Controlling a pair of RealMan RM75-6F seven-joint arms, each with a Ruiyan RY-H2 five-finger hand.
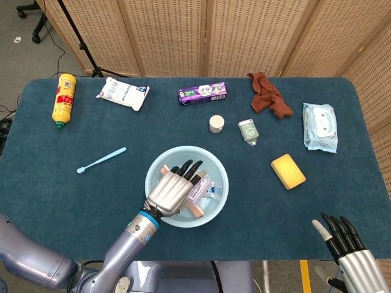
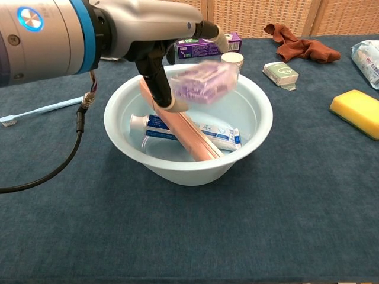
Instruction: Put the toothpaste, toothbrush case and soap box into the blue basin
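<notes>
White-blue toothpaste tube (image 2: 195, 131), pink toothbrush case (image 2: 177, 121) already in pale blue plastic basin (image 2: 260, 127). My left hand (image 1: 168, 192) has just let go of translucent purple soap box (image 2: 204, 80) above it; box falling in. Right hand (image 1: 349, 253) idle, fingers apart.

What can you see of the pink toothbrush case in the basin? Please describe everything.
The toothbrush case is a long, flat, salmon-pink box that looks like plastic, closed. It leans tilted inside the blue basin, its upper end against the far-left rim, its lower end down near the front wall. It lies across the toothpaste. The left hand and the falling soap box are above it.
</notes>
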